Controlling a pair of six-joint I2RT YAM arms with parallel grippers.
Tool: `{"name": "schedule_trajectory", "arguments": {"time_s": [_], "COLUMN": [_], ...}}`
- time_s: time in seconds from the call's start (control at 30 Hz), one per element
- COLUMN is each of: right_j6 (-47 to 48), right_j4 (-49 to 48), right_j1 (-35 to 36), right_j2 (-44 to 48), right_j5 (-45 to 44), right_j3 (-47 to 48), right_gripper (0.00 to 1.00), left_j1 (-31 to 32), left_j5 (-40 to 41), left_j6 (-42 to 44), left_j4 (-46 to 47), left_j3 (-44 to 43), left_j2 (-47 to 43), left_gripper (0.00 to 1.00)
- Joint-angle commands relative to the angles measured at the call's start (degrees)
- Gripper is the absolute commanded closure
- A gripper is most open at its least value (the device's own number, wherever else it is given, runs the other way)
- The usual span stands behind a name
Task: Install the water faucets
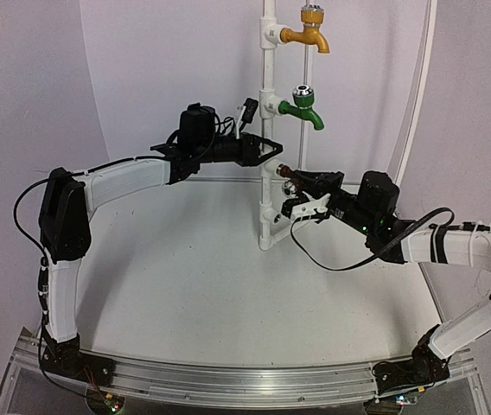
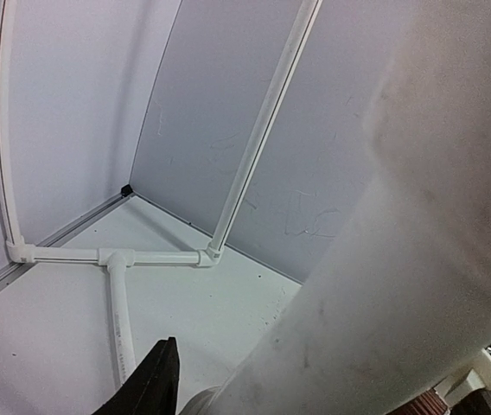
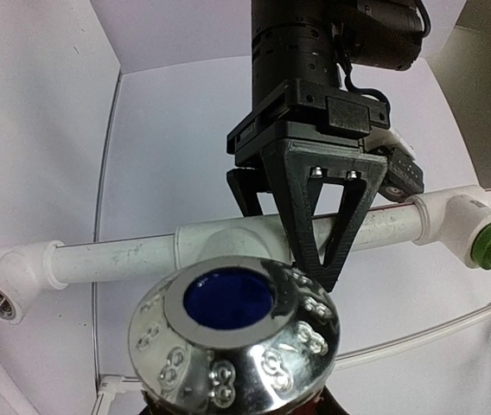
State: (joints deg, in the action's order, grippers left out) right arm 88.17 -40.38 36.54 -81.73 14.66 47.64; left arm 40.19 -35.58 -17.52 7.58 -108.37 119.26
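Mid-frame, your right gripper (image 1: 297, 187) clamps the dark brown faucet (image 1: 286, 172) — next, twist it into the pipe stand (image 1: 268, 66) — your left gripper (image 1: 270, 149) pinches that.

Below, brown faucet (image 3: 232, 341) cut off — pipe stand (image 2: 418, 259) blurred.

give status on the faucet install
Left gripper clamped on pipe. Right gripper holds brown faucet at pipe, below green faucet; seating unclear. Green one in. Left gripper between.
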Motion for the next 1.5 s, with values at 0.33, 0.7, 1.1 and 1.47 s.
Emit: {"name": "schedule_trajectory", "arguments": {"time_s": [0.33,0.7,1.1,1.47], "right_j6": [-22.04,-37.4,-50.55,-65.93], "right_j4": [-8.59,-13.98,-21.47,-23.58], "right_j1": [0.2,0.07,0.03,0.13], "right_j2": [-0.89,-3.32,-6.24,-8.94], "right_j5": [-3.94,-5.96,-9.31,-14.52], "right_j3": [2.13,1.61,-1.38,-1.67], "right_gripper": [1.0,1.0,1.0,1.0], "left_j1": [1.37,1.82,2.31,2.61], "left_j5": [1.81,2.0,2.38,2.74], "left_j6": [-7.71,-7.62,-7.69,-7.88], "left_j4": [-2.4,-2.4,-2.4,-2.36], "left_j3": [1.33,1.73,2.53,2.06], "left_j2": [-1.03,-1.18,-1.49,-0.83], "left_gripper": [1.0,1.0,1.0,1.0]}}
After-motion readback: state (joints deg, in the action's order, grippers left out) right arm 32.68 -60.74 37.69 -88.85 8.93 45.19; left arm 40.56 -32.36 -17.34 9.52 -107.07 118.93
